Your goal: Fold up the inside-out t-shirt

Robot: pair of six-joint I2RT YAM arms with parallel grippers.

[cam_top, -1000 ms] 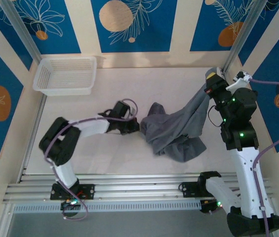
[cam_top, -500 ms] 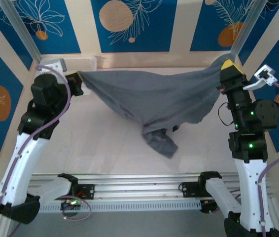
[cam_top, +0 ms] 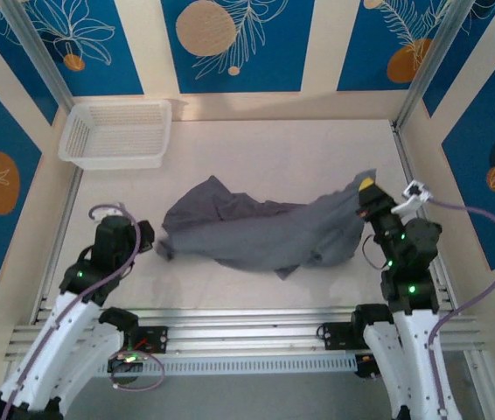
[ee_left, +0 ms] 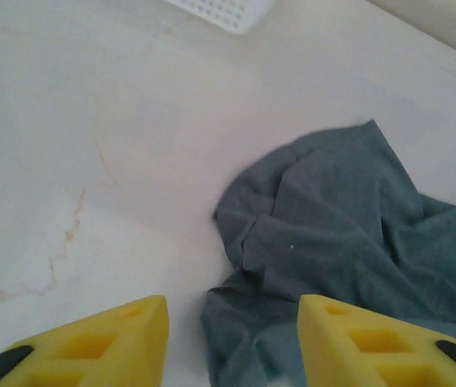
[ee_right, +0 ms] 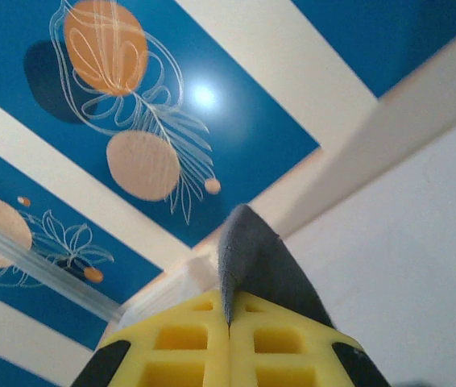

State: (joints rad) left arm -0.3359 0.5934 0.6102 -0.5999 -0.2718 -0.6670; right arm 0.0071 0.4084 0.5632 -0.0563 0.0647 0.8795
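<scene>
Inside-out t-shirt [cam_top: 256, 232] crumpled on table [cam_top: 274, 149]; right gripper [ee_right: 230, 318] clamps right edge; left gripper [ee_left: 232, 343] wide, empty, beside left edge.

A pale beige table [cam_top: 256, 149] is enclosed by cream walls [cam_top: 322, 44] with blue panels [cam_top: 230, 66] showing orange circles and white leaf outlines. A white mesh basket [cam_top: 112, 160] sits in the far left corner. Silver rails [cam_top: 247, 337] line the near edge. A soft light spot [ee_right: 204, 95] glints on one panel.
</scene>
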